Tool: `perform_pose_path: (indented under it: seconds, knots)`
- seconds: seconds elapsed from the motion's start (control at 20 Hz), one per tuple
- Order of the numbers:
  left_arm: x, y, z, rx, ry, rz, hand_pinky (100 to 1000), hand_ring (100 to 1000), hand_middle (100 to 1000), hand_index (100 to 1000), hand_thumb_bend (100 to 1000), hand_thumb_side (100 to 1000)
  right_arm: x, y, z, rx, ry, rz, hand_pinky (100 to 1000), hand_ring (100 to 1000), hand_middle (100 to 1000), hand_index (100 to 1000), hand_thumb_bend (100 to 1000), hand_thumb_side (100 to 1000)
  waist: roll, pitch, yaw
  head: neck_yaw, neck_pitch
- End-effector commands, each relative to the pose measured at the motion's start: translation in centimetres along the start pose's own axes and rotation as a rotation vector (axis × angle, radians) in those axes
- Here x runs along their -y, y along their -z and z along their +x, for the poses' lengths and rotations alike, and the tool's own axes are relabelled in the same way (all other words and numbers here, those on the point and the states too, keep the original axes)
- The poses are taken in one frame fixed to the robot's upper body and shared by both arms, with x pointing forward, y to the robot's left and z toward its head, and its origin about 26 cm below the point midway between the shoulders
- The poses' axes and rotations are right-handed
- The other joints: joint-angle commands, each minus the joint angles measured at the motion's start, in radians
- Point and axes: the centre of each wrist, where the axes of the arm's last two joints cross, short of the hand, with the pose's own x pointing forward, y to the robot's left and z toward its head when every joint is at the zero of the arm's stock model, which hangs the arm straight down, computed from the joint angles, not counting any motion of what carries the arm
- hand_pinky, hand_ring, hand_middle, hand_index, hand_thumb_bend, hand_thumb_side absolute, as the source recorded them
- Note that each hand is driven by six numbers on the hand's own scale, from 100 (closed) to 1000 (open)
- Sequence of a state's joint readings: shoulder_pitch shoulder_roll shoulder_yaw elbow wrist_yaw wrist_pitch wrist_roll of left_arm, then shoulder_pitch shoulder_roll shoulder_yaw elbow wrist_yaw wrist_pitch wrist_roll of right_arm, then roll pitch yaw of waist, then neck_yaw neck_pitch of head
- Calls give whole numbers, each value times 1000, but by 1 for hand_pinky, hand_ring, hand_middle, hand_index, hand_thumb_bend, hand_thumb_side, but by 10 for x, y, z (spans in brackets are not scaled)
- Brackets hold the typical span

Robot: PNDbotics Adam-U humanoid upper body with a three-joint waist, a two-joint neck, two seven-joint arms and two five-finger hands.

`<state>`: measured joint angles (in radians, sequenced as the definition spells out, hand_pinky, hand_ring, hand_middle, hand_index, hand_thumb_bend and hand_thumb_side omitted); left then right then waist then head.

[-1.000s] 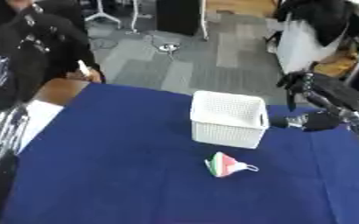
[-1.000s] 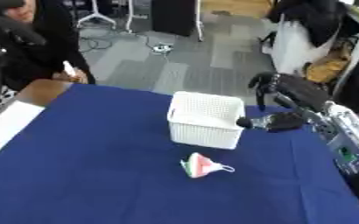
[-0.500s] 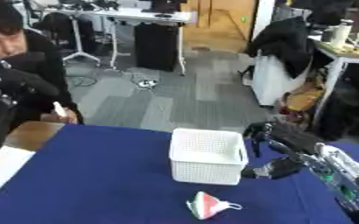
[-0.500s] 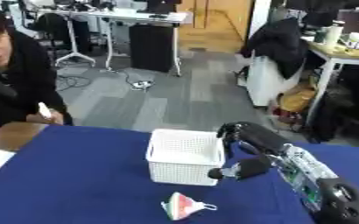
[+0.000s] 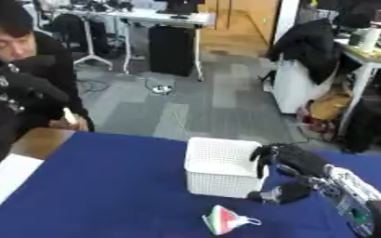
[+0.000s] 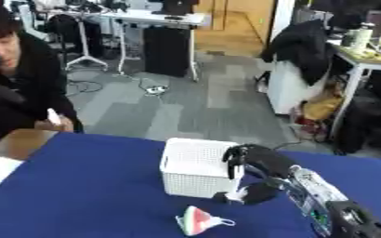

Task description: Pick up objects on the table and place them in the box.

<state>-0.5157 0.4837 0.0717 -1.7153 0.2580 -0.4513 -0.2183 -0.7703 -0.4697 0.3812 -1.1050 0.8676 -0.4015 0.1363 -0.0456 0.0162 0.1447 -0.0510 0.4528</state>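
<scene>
- A white perforated box [image 5: 220, 167] is standing upright on the blue table [image 5: 104, 195], toward the far middle of the cloth; its open top is facing up, and what lies inside cannot be made out.
- The right hand [image 5: 277, 160] is reaching in from the lower right, its black fingers [image 6: 236, 155] at the box's right rim; the thumb [image 5: 277, 194] is sticking out lower down by the box's near right corner; no object is showing in the hand, though whether it is gripping the rim cannot be told.
- A small folded thing in red, white and green with a thin white loop [image 5: 225, 219] is lying flat on the cloth just in front of the box, apart from it and left of the right forearm [image 5: 348, 195]; nothing is touching it.
- The left hand is showing at the upper left, in front of the person.
</scene>
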Motion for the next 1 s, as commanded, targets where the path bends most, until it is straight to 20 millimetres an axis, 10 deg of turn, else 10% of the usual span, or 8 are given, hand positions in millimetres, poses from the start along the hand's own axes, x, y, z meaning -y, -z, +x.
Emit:
perform_pose_path:
  seconds: [0.05, 1.0]
  knots:
    - [-4, 10, 7, 31, 18, -14, 636, 634, 779, 714, 182, 976, 1, 1, -1, 7, -22, 14, 829, 709, 740, 651, 674, 1000, 4, -9, 2, 17, 9]
    - [-3, 12, 8, 38, 13, -14, 638, 634, 780, 714, 182, 975, -34, 1, -4, -29, -6, 141, 837, 717, 732, 1000, 661, 1000, 6, -8, 5, 22, 23]
